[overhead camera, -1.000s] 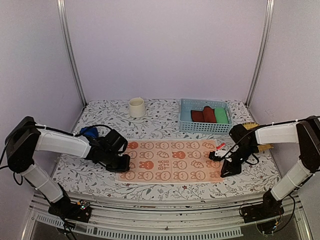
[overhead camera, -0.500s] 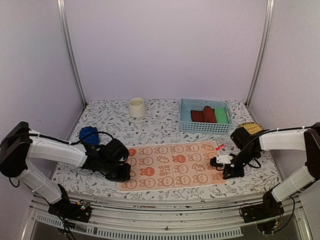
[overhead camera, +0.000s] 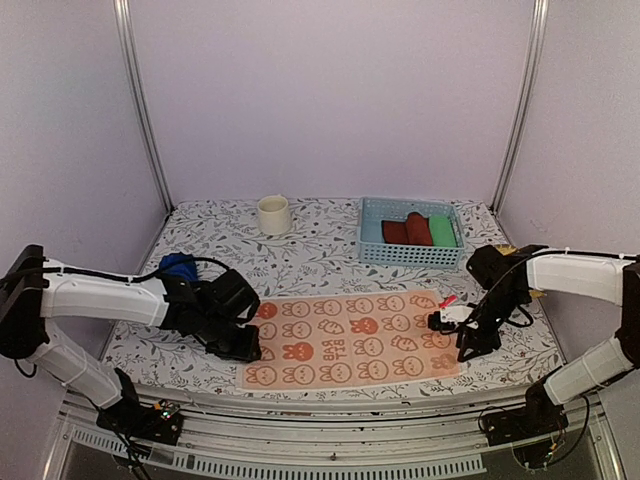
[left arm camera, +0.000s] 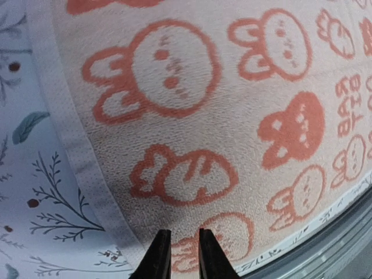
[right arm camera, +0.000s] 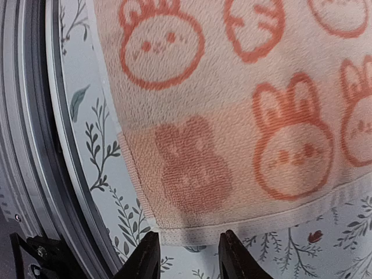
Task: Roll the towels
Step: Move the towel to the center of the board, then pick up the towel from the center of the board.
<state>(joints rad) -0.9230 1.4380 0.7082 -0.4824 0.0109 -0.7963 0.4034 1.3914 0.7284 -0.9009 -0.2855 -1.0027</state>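
Near the desk (overhead camera: 320, 255) edge, we see the orange towel (overhead camera: 350, 338) lying flat, long side running left to right; our left tool (left arm camera: 182, 232) stands slightly parted over its near left corner, our right tool (right arm camera: 190, 235) open over the right hem, neither gripping anything; we judge a tidy roll needs one short hem pinched evenly and turned over square; the blue towel (overhead camera: 178, 266) sits farther back on the left
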